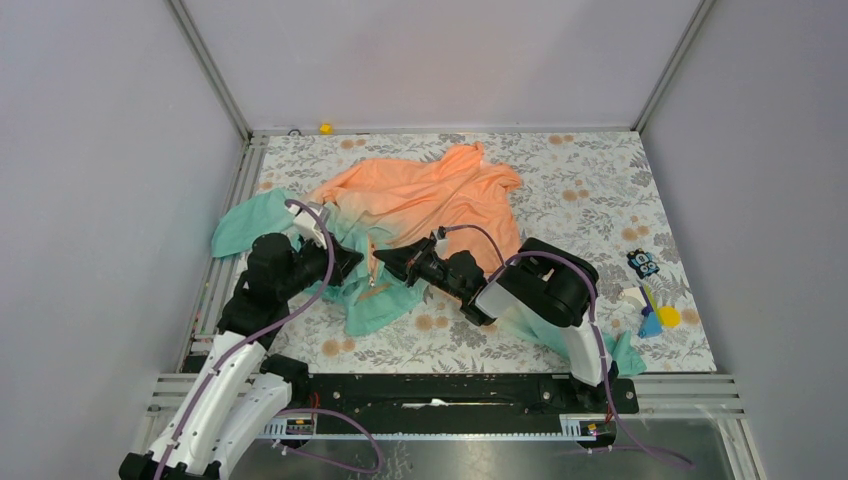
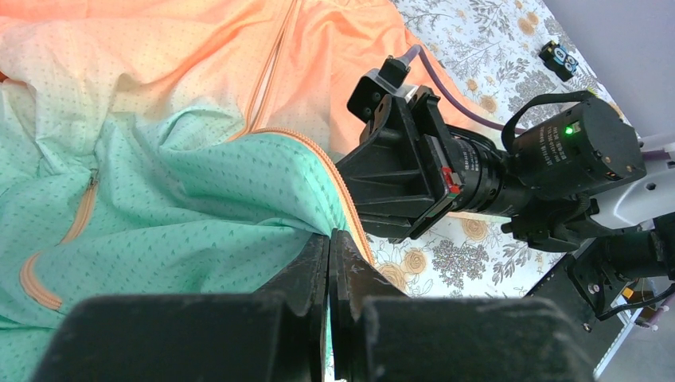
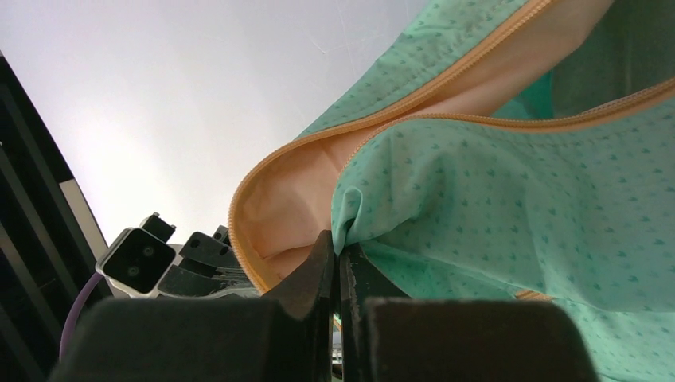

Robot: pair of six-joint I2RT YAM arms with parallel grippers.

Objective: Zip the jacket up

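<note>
The jacket (image 1: 420, 200) lies rumpled in the middle of the table (image 1: 600, 180), its orange collar end toward the far side and the teal hem bunched near, between the two arms. The left hand (image 1: 348, 262) is pinched tight on the hem's edge, right at the orange zipper tape (image 2: 344, 191). The right hand (image 1: 386, 262), facing it from close by, is pinched tight on a fold of teal hem on the other front. I would say this is the step of bringing the zipper's two bottom ends together. I cannot make out the slider. Next, the two edges need lining up side by side, fabric kept taut, so that the pin can seat.
</note>
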